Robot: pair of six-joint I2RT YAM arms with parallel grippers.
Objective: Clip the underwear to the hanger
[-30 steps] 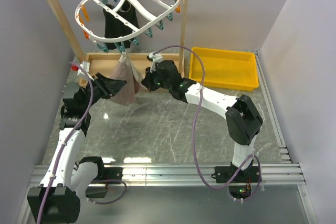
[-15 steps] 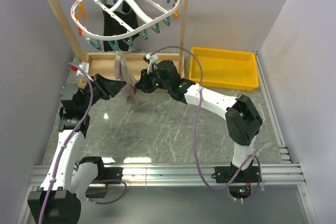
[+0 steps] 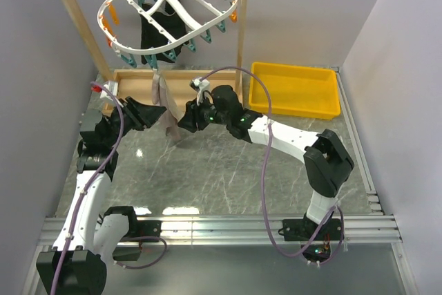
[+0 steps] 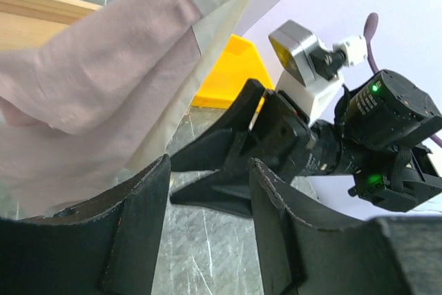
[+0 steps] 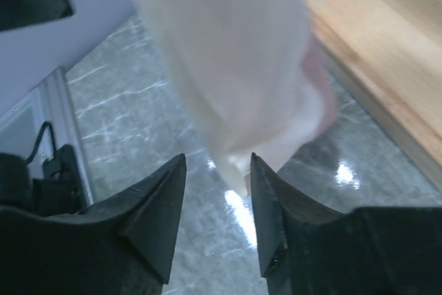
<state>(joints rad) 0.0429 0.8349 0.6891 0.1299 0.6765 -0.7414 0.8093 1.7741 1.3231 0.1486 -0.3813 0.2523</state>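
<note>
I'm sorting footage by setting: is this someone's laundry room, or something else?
Most likely a robot test bench, not a home: arms bolted to an aluminium rail, blank grey partition walls around a marbled table, and a wooden rack holding one hanger.

top cam: high, near side, looks down | wrist cams: close-up, facing each other | shared: underwear [image 4: 103, 81]

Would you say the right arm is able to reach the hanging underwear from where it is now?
Probably yes: the right gripper is open right beside the underwear hanging under the hanger, with nothing between them. The left gripper sits on the fabric's far side.
</note>
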